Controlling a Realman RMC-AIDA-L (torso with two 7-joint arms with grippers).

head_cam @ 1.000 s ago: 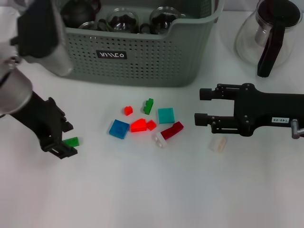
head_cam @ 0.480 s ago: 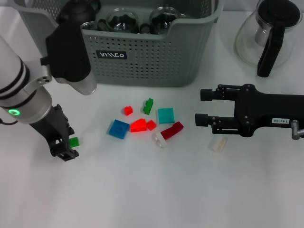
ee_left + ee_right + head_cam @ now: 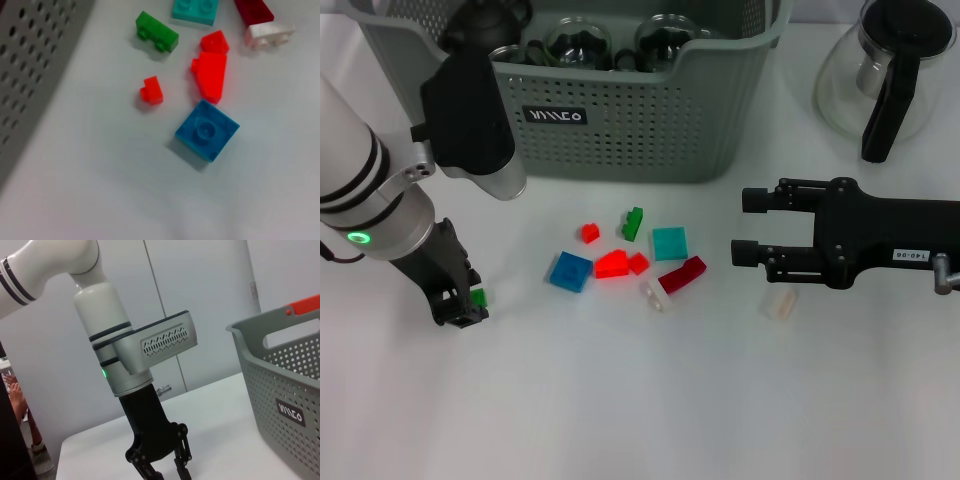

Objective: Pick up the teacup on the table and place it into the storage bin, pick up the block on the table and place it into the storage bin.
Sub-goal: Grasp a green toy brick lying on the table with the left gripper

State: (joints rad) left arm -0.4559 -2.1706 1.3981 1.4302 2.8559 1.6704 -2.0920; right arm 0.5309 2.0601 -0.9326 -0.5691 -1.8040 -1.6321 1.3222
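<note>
Teacups in storage bin (image 3: 620,130); left end effector (image 3: 460,305) pinching small green block (image 3: 478,297) on surface; right end effector (image 3: 745,225) spread, idle; binning pending.

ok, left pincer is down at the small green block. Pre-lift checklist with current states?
1. Left pincer at the green block: ok, fingertips sit right beside it on the table.
2. Block seated between the fingers: cannot tell, the head view shows it only at the pincer's edge and the left wrist view misses it.
3. Neighbouring bricks clear of the grasp: ok, the blue brick and red pieces lie apart, toward the centre.
4. Storage bin open to receive: ok, though glassware already lies inside.
5. Right pincer out of the way: ok, it hangs open on the far side, near the clear block.
</note>
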